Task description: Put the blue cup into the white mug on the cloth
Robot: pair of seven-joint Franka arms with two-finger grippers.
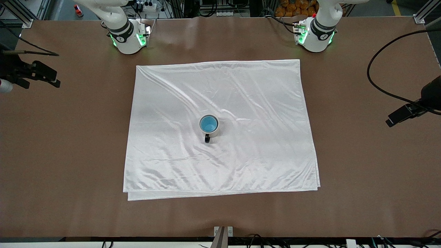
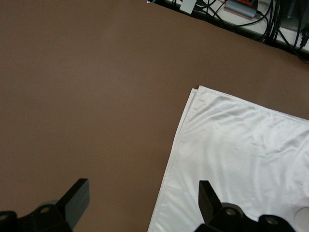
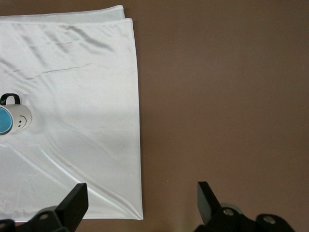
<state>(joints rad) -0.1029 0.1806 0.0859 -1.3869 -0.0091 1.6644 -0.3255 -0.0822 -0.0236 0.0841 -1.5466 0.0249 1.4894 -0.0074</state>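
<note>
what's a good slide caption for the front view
Blue cup nested inside the white mug at the middle of the cloth.

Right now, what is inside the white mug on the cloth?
The blue cup sits inside the white mug, on the cloth. Only the cup's blue inside shows; its outer wall and the mug's bottom are covered.

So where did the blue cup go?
The blue cup sits inside the white mug, near the middle of the cloth in the front view. Neither pincer is touching it.
</note>
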